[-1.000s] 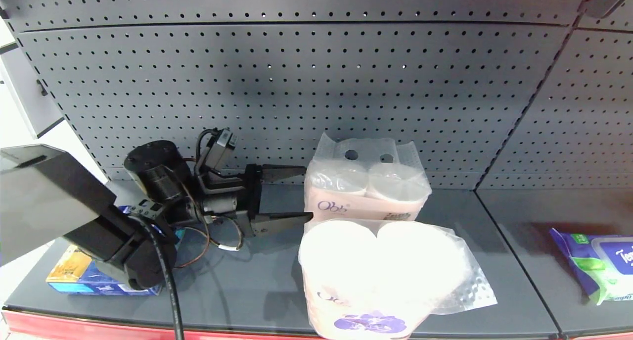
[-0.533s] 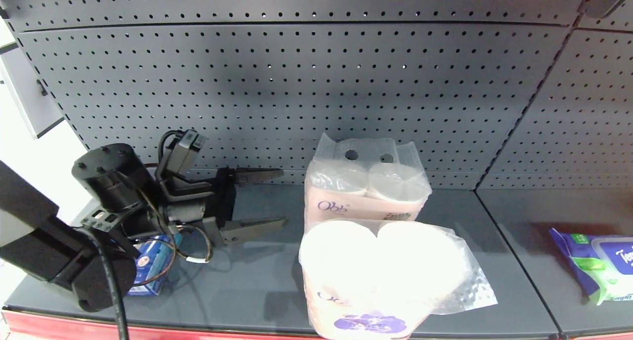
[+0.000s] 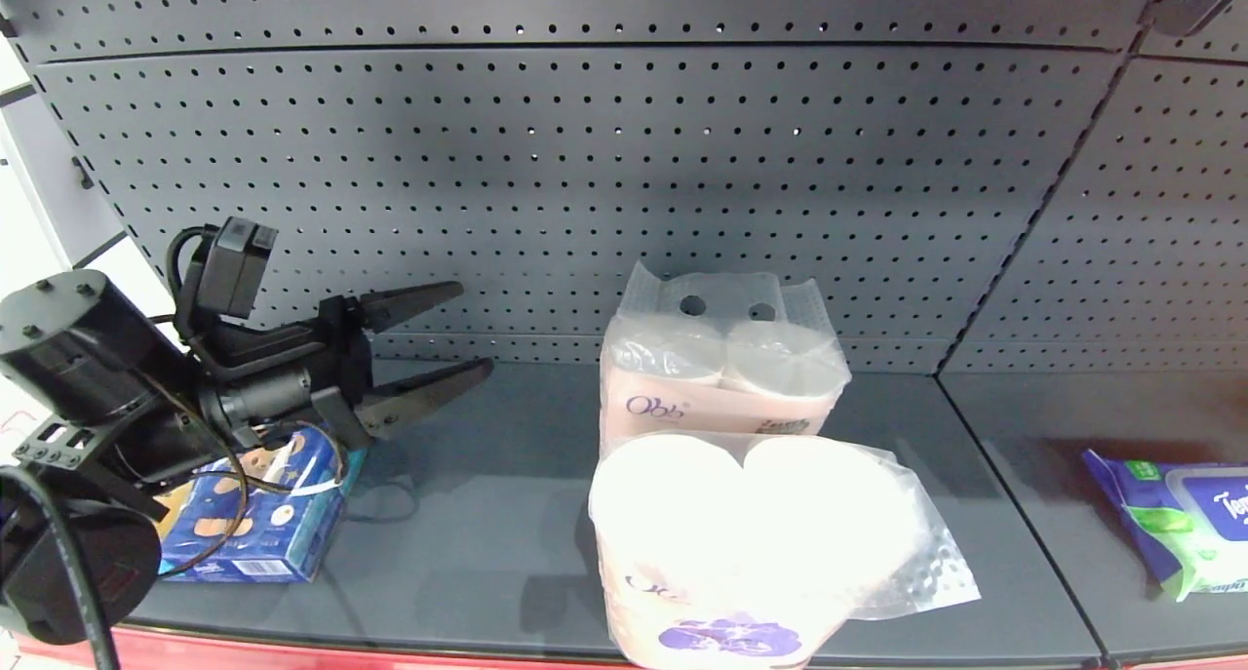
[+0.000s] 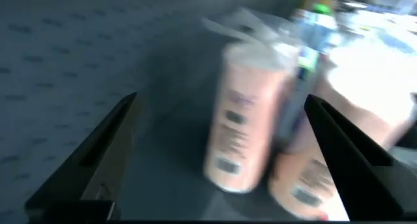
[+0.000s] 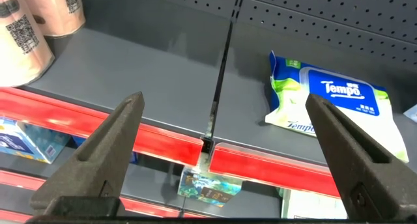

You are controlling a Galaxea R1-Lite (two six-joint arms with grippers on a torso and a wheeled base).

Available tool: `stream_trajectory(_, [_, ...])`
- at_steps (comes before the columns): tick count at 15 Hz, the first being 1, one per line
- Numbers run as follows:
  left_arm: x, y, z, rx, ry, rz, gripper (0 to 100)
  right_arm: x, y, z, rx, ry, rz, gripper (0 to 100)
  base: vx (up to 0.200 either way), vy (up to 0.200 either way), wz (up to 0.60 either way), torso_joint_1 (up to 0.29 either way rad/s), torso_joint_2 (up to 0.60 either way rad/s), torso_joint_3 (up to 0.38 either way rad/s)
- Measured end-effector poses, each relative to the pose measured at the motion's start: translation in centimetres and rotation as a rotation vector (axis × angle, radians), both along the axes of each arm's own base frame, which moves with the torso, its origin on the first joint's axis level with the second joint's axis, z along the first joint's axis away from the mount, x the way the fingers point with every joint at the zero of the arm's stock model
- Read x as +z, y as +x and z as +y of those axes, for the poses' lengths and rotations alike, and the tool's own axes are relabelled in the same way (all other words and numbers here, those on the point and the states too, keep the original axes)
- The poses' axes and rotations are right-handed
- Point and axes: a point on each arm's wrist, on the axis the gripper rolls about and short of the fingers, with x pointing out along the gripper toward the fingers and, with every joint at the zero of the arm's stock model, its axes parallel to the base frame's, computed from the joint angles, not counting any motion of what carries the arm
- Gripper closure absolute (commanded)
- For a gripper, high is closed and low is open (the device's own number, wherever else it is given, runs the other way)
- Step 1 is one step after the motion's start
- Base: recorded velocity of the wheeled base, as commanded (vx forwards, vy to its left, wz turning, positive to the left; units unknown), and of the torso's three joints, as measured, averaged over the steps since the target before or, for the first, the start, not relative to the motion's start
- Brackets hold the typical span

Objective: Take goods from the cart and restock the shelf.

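While the left tool (image 3: 473,327) hangs over the left end of the shelf (image 3: 507,514), its two dark fingers are spread wide with nothing between them. Right under that arm lies one blue box (image 3: 258,519), flat on the shelf near the front edge, with cartoon pictures on its face and print too small to make out.

Over to the middle: two packs of toilet rolls. The rear pack (image 3: 721,368) stands against the pegboard back panel (image 3: 585,163), with two carry holes punched in its clear top flap and a purple logo on its pink band. The front pack (image 3: 751,543) stands just before it at the shelf's lip, touching or nearly so, with a purple flower printed low on its wrap. Both sit well clear of the left tool. From the left wrist, the left tool (image 4: 221,100) frames both pink packs, blurred, with dark code squares on their sides.

In the next bay, one pack of wet wipes (image 3: 1185,524) lies flat, blue and green with a white label. The right tool (image 5: 225,100) hangs before the red front strip (image 5: 98,113), fingers wide apart and empty, the pack of wet wipes (image 5: 332,100) beyond it.
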Motion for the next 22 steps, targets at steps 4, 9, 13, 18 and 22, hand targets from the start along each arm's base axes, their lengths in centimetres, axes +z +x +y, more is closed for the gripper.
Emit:
stream_trajectory(4, [0.7,-0.5,0.3,0.164,-0.045,-0.013,0,-0.1,0.0,0.0,-0.003,-0.001,0.000,0,0.000,0.000,0.00,0.000,0.00,0.000])
stream_trajectory(9, [-0.2,-2.7,1.2,0.365,-0.072,0.049,0,-0.3,0.0,0.0,-0.005,0.000,-0.001,0,0.000,0.000,0.00,0.000,0.00,0.000])
stream_trajectory(13, [-0.6,-4.2,1.7,0.440,-0.075,0.074,0,-0.5,0.0,0.0,-0.005,-0.001,0.008,0,0.000,0.000,0.00,0.000,0.00,0.000])
stream_trajectory(18, [-1.6,-5.3,2.3,0.657,-0.051,0.097,0,-1.4,0.0,0.0,-0.006,0.001,0.012,0,0.000,0.000,0.00,0.000,0.00,0.000])
stream_trajectory(22, [-2.1,-5.4,2.8,0.865,0.008,0.108,0,-1.8,-0.1,0.0,-0.007,0.004,0.003,0,0.000,0.000,0.00,0.000,0.00,0.000])
